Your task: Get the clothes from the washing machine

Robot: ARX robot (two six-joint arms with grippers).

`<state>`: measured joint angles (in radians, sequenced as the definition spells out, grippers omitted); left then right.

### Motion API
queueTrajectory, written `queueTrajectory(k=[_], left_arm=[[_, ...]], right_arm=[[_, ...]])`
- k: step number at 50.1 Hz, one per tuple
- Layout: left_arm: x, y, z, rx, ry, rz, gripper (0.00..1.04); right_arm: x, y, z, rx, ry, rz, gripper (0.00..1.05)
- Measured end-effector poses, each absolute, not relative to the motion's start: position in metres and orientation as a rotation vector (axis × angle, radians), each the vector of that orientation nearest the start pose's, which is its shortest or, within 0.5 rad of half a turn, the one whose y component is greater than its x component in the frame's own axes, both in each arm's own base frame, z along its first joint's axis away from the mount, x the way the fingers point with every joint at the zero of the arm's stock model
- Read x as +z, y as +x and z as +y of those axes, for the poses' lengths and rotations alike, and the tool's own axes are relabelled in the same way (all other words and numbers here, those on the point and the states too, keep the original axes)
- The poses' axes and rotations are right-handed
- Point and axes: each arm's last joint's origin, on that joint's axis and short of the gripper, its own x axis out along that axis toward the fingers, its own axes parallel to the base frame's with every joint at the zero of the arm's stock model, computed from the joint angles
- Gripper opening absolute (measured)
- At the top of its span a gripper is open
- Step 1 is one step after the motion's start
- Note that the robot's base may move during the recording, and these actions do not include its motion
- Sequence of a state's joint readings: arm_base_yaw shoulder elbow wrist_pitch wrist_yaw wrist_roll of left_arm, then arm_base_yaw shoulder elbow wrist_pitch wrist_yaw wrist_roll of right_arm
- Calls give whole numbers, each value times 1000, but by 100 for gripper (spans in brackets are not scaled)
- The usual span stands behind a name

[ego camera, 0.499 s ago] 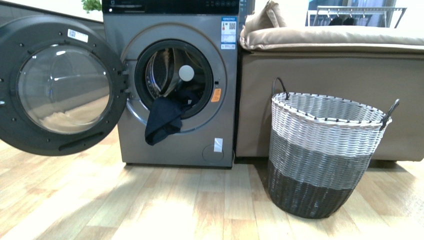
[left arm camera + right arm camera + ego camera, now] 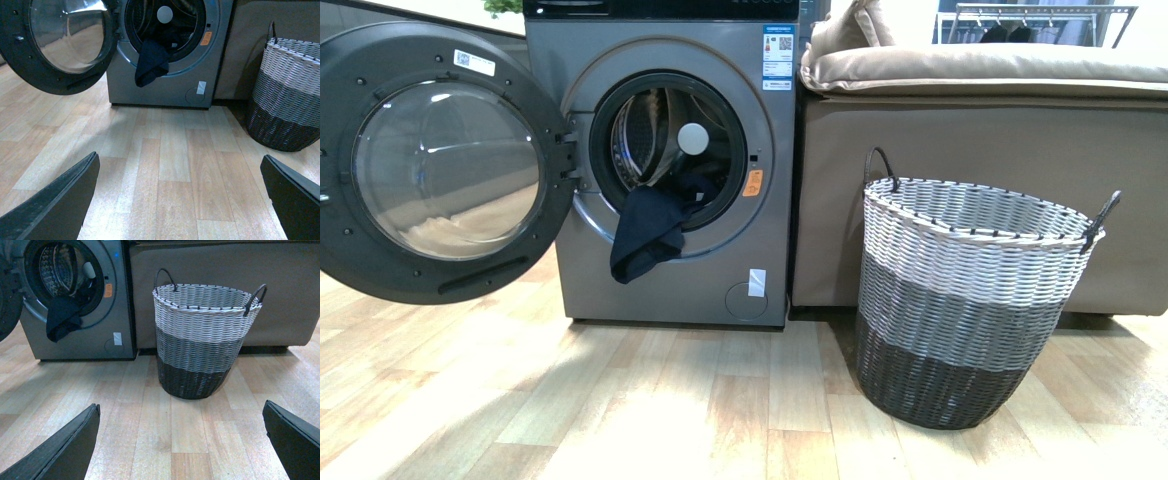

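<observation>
Navy clothes (image 2: 648, 232) draped over drum lip of grey washer (image 2: 770, 250), part inside, part hanging down front. Door (image 2: 440, 165) swung open leftward. Three-tone woven basket (image 2: 970, 300) on wood floor (image 2: 720, 400), right of washer, before beige sofa (image 2: 960, 140).

Left wrist: left fingers (image 2: 60, 200) spread wide above floor, well apart from washer and clothes.

Right wrist: right fingers (image 2: 60, 445) spread wide above floor, basket ahead, washer and clothes further off.
</observation>
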<state>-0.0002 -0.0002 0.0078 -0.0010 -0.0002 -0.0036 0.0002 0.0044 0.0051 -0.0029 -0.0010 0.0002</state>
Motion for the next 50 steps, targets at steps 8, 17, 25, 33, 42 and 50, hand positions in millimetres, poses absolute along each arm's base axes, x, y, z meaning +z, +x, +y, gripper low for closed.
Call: queueTrajectory(k=[8, 17, 25, 33, 42, 50], left_arm=[[166, 97, 0, 0, -4, -6, 98], [166, 97, 0, 0, -4, -7, 98], [166, 97, 0, 0, -4, -6, 98], [166, 97, 0, 1, -4, -7, 98], [166, 97, 0, 0, -4, -6, 98], [166, 97, 0, 1, -4, -6, 98]], right_arm=[[165, 98, 0, 1, 0, 2, 97], [165, 98, 0, 1, 0, 2, 97], [165, 98, 0, 1, 0, 2, 97], [165, 98, 0, -1, 0, 2, 97], [165, 98, 0, 1, 0, 2, 97], [165, 98, 0, 2, 0, 2, 97]])
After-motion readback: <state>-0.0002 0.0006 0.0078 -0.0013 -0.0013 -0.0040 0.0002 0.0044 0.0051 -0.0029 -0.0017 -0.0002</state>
